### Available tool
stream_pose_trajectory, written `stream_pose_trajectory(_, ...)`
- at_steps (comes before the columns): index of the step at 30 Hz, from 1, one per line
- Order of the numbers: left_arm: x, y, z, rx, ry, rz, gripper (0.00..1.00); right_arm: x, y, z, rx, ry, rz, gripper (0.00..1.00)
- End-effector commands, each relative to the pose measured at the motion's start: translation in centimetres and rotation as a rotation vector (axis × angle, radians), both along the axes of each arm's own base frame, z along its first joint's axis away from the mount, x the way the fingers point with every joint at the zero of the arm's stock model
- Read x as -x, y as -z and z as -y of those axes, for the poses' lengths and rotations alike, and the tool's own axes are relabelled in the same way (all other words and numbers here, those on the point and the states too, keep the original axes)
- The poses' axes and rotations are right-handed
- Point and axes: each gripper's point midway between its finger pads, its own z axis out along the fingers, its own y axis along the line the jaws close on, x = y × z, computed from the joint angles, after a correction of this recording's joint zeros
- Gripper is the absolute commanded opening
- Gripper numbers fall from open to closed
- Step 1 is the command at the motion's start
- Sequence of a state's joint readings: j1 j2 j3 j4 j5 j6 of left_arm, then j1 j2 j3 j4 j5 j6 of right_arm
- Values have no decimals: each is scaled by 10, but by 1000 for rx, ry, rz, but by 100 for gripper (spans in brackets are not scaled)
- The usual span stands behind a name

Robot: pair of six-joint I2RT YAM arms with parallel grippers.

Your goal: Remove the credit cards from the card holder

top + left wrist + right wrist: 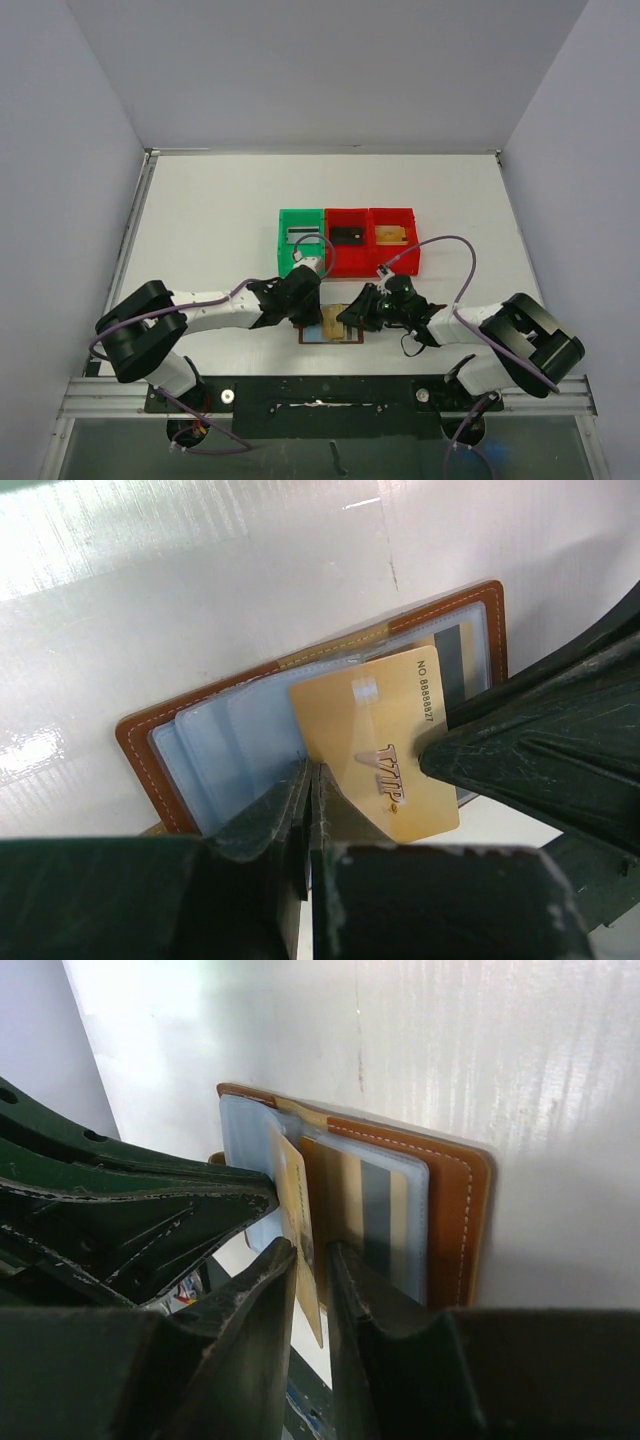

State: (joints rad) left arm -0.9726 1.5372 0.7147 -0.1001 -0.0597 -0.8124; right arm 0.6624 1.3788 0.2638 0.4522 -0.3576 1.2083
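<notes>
the card holder (140,745) lies open at 6 o'clock on the desk (220,230), between the arms; one gold card (370,740) juts past its near edge and one striped card (455,665) sits sleeved at its 1 o'clock, so two credit cards seen. they look light, stiff and slick, so best pinched at a free edge and slid flat. the left tool (308,810) looks clamped on the gold card's 8 o'clock edge; the right tool (308,1255) straddles it, jaws a crack apart. three bins (347,265) stand at 12 o'clock

On the table (220,230), card holder (332,336) before bins (346,264), card (380,745) seemingly atop.
</notes>
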Motion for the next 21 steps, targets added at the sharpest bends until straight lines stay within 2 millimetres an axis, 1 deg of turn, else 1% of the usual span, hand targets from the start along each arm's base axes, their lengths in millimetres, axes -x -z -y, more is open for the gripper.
stream_pose_trajectory(1,7,21,-19,-75,-23,-22,0,-15,-22,-15,-77,11,73,22)
stream_pose_trajectory(5,9,22,-20,-65,-29,-28,0,-14,-20,-19,-79,-15,77,21)
stream_pose_trajectory(7,7,20,-18,-56,-33,-20,0,-14,-21,-22,-86,-31,80,17)
stream_pose_trajectory(11,6,15,-15,-36,-35,-12,0,-14,-22,-26,-91,-57,84,15)
stream_pose_trajectory(12,6,15,-16,-37,-35,-12,0,-15,-22,-26,-89,-52,85,14)
stream_pose_trajectory(14,5,13,-18,-42,-41,-8,0,-14,-22,-23,-84,-45,87,3)
stream_pose_trajectory(15,5,13,-20,-50,-47,-7,0,-14,-20,-20,-72,-38,82,0)
stream_pose_trajectory(17,4,12,-24,-60,-60,-2,0,-16,-22,-12,-51,-20,93,0)
stream_pose_trajectory(20,2,5,-26,-54,-74,14,6,-16,-24,-3,-10,-31,111,0)
stream_pose_trajectory(21,4,6,-28,-56,-75,14,8,-16,-26,0,2,-44,117,0)
